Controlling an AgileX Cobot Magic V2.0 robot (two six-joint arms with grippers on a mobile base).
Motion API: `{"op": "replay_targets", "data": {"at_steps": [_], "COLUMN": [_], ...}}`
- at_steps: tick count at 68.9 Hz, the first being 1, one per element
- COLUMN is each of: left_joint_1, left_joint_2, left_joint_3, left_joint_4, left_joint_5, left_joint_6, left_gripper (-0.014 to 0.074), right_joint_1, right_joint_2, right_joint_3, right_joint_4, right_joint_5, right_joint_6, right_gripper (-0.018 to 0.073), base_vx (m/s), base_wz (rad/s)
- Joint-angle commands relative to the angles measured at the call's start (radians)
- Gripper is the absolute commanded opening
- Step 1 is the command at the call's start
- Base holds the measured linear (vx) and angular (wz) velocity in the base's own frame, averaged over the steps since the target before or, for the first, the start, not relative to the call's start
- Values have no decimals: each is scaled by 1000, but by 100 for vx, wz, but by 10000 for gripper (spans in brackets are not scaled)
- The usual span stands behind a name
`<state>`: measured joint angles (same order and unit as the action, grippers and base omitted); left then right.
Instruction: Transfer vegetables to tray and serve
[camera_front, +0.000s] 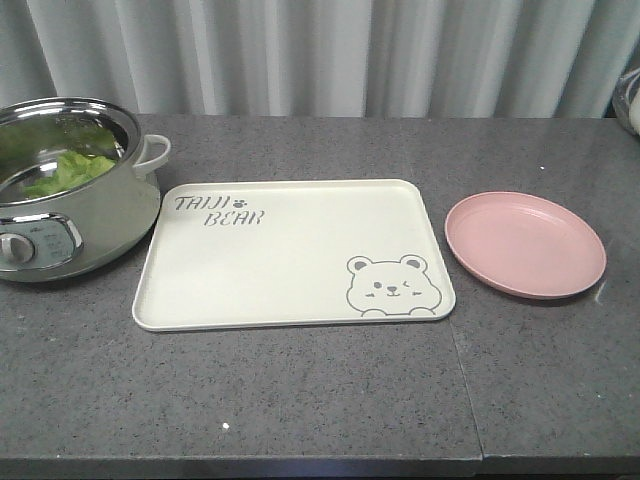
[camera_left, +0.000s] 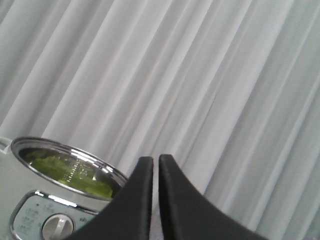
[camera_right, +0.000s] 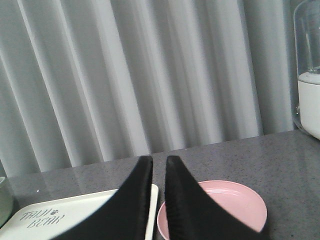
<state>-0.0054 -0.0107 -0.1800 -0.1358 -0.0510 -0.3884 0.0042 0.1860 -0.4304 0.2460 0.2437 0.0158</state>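
Tray (camera_front: 290, 265) reads "TAIJI BEAR"; lettuce (camera_front: 70, 170) in cooker pot (camera_front: 112, 215); left jaws, right jaws nearly closed, empty.

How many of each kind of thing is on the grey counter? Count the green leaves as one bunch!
Cooking pot: 1
Bunch of lettuce, inside the pot: 1
Cream bear tray: 1
Pink plate: 1
Clear-and-white container at the right edge: 1
Total: 5
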Motion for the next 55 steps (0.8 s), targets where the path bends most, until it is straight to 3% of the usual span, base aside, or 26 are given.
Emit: {"op": "replay_targets", "data": {"at_steps": [1,12,19,26,33,46,55], "left_joint_1": [2,2,2,1,1,1,1], "left_joint_2": [-14,-14,-14,4,94,432,704], "left_joint_3": [-99,-154,-152,-157,-235,-561,-820], "left_joint_4": [10,-21,-79,-87,-60,-42,-15], "left_joint_5": [51,139,87,60,168,415,532], "left_joint_6": [-9,-11,-11,-11,12,230,333], "left_gripper": [87,277,395,422,422,422,422], "right_joint_1": [-4,-4,-4,-4,-4,-4,-4], "right_joint_2": [72,116,117,119,134,178,188], "right_joint_3": [-79,-83,-81,-80,-80,-80,-80], "right_joint_4": [5,58,55,50,49,49,49], "right_joint_5": [-39,-64,-72,-57,-37,-36,-13], "right_joint_6": [-24,-24,-16,-32,-43,-43,-43], "right_gripper": [199,524,631,631,613,592,592], "base_vx": [0,0,0,0,0,0,0], "base_wz": [0,0,0,0,0,0,0]}}
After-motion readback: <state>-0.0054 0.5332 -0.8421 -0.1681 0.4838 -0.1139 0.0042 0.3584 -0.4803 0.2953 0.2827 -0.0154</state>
